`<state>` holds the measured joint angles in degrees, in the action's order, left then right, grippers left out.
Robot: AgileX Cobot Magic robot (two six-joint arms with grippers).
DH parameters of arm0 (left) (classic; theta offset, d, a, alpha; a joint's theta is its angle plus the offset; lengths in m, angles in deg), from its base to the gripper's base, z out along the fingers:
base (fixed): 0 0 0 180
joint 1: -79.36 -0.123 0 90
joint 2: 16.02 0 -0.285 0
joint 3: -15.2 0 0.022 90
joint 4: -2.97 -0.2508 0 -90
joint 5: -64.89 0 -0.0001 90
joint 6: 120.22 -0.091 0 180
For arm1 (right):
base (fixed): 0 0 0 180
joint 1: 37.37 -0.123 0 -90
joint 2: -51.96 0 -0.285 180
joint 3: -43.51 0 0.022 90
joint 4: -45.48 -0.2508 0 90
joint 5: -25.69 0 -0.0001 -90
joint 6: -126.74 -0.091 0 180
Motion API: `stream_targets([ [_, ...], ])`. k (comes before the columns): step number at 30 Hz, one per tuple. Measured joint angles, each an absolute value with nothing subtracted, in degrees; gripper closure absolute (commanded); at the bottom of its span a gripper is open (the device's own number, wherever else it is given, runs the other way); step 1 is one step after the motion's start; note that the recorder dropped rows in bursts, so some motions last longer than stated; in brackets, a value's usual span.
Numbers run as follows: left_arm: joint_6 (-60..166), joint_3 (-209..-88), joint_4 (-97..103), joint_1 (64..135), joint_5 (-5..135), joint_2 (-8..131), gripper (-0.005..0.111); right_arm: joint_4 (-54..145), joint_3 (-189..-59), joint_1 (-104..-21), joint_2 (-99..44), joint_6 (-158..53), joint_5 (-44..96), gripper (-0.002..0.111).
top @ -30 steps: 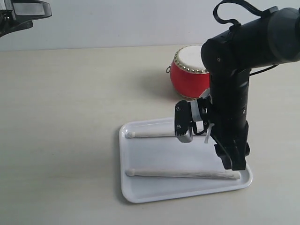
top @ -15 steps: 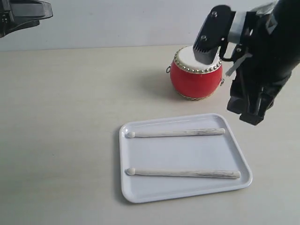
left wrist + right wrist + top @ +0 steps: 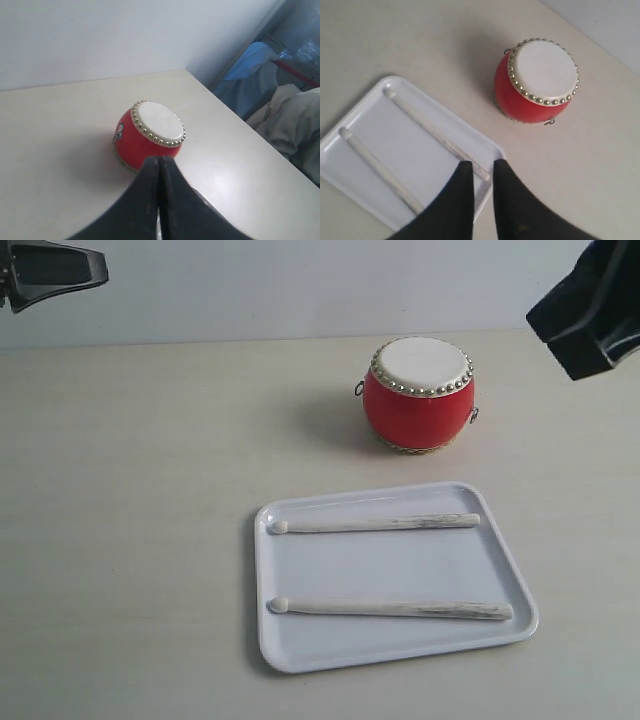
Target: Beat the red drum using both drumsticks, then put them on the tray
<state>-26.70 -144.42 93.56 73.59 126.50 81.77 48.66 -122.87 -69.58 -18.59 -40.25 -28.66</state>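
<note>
**Both sticks lie on the tray and both grippers hold nothing**

The two thin pale wooden drumsticks lie flat inside the flat white plastic tray (image 3: 262, 640). The tray sits on the pale worktop (image 3: 130, 490), in the lower middle of the exterior view. The upper stick (image 3: 375, 524) and the lower stick (image 3: 390, 609) lie side by side but apart. Both run from left to right across the frame. Their little round tips point left and their thick ends point right.

The small round red drum (image 3: 419, 395) with a cream skin top stands upright above the tray in that view, near it but not touching. Nothing touches the drum.

The left gripper (image 3: 159, 162) is closed tight, with its two black fingers pressed together and nothing between them. It points toward the drum. The left arm (image 3: 50, 270) shows only in the upper left corner, well apart from the tray.

The right gripper (image 3: 482, 165) has a narrow gap between its fingers and holds nothing. It looks down on the tray from above, and the thick end of one stick shows just by its fingertips. The right arm (image 3: 590, 310) is in the upper right corner, so it is the nearer arm to the thick ends.

With both sticks on the tray, the putting-down part looks done. I cannot tell from here if the drum got beaten. If a stick had to be picked up, the right gripper would need to open wider and come down across the stick, not along it.
</note>
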Motion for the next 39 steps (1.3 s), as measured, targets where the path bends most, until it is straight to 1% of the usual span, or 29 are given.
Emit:
stream_targets([
  [2, -26.9, -144.4, 93.5, 73.6, 126.1, 81.8, 0.107, 48.7, -122.9, -69.6, -18.5, -41.6, -27.8, 0.108],
  [6, -27.6, -144.4, 93.3, 73.6, 122.6, 81.8, 0.107, 47.8, -121.1, -69.6, -18.5, -42.6, -25.0, 0.108],
  [10, -27.9, -144.4, 93.2, 74.4, 113.9, 81.8, 0.107, 46.3, -118.4, -69.6, -18.5, -42.7, -23.7, 0.108],
  [12, -27.9, -144.4, 93.2, 75.7, 107.4, 81.8, 0.107, 44.8, -117.7, -69.6, -18.5, -42.7, -23.7, 0.108],
  [18, -28.9, -144.4, 93.3, 83.0, 86.5, 81.8, 0.107, 40.5, -117.5, -69.6, -18.5, -42.8, -23.1, 0.108],
  [21, -29.4, -144.4, 93.6, 86.8, 80.1, 81.8, 0.107, 38.9, -117.5, -69.6, -18.5, -43.0, -23.0, 0.108],
  [24, -29.8, -144.4, 95.0, 89.6, 78.7, 81.8, 0.107, 37.6, -117.5, -69.6, -18.5, -43.0, -23.0, 0.108],
  [28, -30.8, -144.4, 95.9, 91.5, 78.4, 81.8, 0.107, 36.9, -117.5, -69.6, -18.5, -43.0, -22.9, 0.108],
  [39, -32.3, -144.4, 96.5, 91.7, 76.2, 81.8, 0.107, 36.1, -117.5, -69.6, -17.5, -43.0, -22.9, 0.108],
])
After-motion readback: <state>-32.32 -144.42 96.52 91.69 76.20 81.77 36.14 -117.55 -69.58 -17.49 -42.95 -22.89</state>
